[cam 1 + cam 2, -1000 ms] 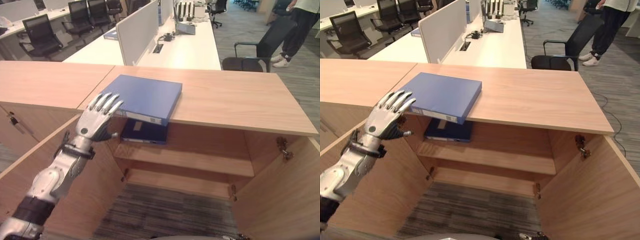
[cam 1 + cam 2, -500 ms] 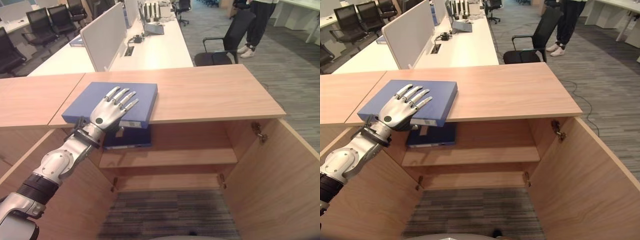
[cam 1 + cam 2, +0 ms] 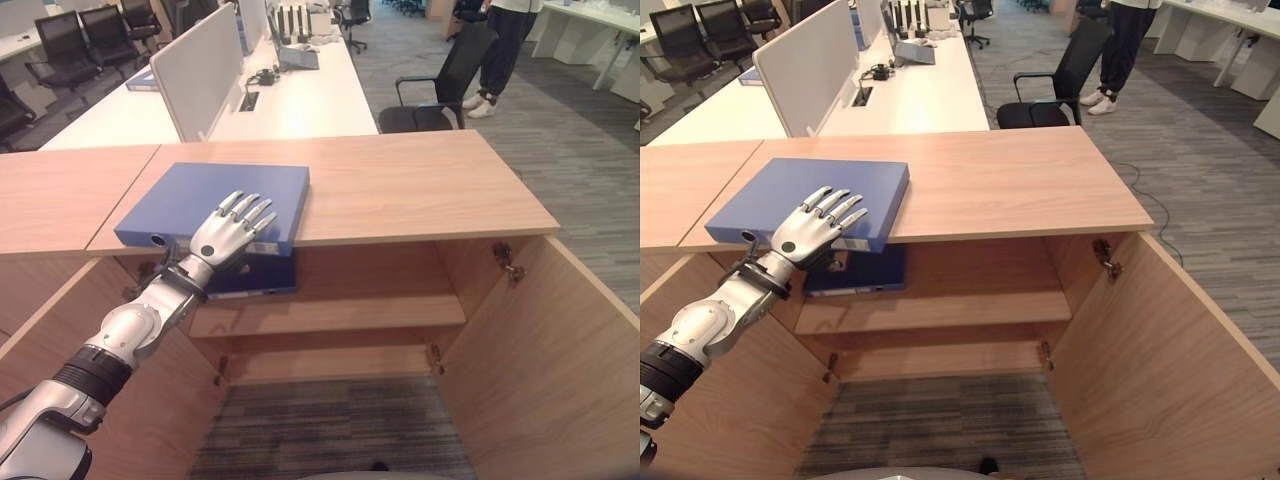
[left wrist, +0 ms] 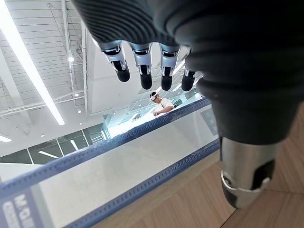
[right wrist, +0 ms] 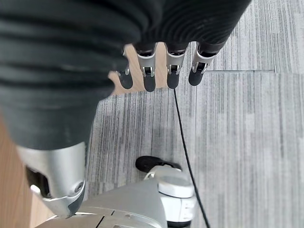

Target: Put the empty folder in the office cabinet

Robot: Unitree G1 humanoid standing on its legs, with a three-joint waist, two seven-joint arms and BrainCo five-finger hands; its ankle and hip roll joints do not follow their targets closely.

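The blue folder (image 3: 215,203) lies flat on the cabinet's worktop (image 3: 420,185) at its front left corner, its spine overhanging the front edge just above the open cabinet (image 3: 330,315). The left hand (image 3: 228,233) hovers at that overhanging edge with its fingers (image 3: 252,211) straight and fanned over the folder's top, thumb below near the spine, closed on nothing. The right hand (image 5: 161,66) hangs over the carpet, fingers relaxed. A second dark blue folder (image 3: 255,276) lies on the upper shelf (image 3: 350,315) at its left end, directly beneath. The risk, as I judge it: a one-handed grab at the edge could tip the folder off the worktop, or its loose cover could swing open; and the occupied left end of the shelf could block it going in.
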